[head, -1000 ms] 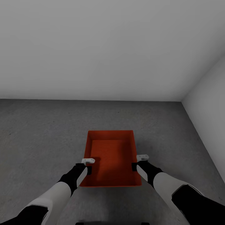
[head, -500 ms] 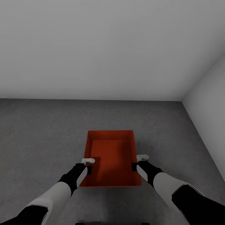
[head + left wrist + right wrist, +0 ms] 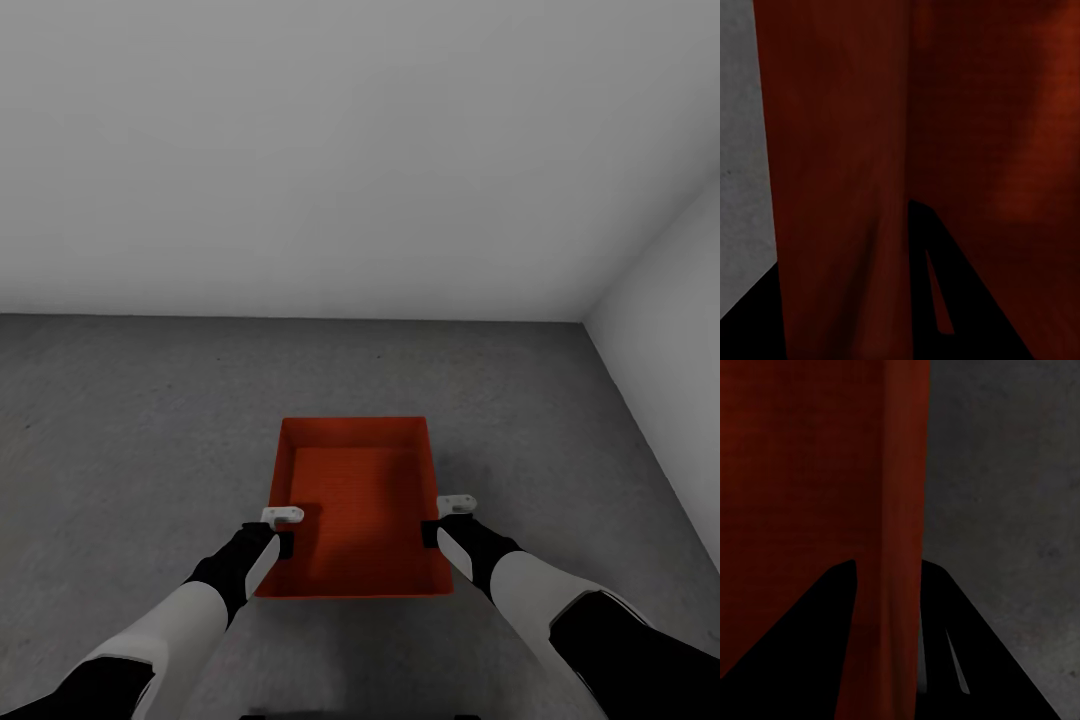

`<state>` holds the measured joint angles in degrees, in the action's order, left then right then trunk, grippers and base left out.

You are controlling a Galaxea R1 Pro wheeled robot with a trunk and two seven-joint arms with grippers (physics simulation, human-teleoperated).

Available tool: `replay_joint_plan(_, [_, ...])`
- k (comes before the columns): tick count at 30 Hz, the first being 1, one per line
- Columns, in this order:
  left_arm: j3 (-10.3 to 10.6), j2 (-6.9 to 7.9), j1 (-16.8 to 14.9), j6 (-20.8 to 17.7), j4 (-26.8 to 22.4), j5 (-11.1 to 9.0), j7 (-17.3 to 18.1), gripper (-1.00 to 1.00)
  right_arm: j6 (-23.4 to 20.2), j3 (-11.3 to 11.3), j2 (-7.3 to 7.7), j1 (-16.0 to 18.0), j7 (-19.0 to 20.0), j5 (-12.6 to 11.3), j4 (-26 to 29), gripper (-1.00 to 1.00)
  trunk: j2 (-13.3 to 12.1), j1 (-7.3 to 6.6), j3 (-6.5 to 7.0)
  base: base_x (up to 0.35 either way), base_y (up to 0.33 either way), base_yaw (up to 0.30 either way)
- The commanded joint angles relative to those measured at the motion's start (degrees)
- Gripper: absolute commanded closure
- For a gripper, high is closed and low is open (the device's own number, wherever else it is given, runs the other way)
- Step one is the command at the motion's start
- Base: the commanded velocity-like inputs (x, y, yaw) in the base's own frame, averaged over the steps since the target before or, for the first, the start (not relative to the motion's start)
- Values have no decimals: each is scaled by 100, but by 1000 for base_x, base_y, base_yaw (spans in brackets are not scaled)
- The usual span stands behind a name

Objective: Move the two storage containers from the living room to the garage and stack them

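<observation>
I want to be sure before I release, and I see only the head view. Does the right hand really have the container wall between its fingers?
Observer: Yes. In the right wrist view the right hand straddles the storage container side wall, one finger inside, one outside.
Operator: Is the outer finger pressed on the wall?
Observer: A thin light sliver shows between that outer finger and the wall, so I cannot tell.
Operator: And the left hand?
Observer: The left hand straddles its wall too, and no gap shows at either finger.
</observation>
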<state>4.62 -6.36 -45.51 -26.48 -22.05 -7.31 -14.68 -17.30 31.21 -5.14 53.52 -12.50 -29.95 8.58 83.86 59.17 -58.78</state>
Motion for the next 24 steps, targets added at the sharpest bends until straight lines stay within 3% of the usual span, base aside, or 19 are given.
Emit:
replay_joint_plan(1, [109,21,-2,-24,-27,1,-61,100,-17,140,4,0,-33,-309,4,100,2,0,-3,0,0,0])
replay_joint_plan(24, [105,21,-2,-24,-44,-15,-53,100,-19,140,0,0,-24,-309,4,100,2,0,-3,0,-17,0])
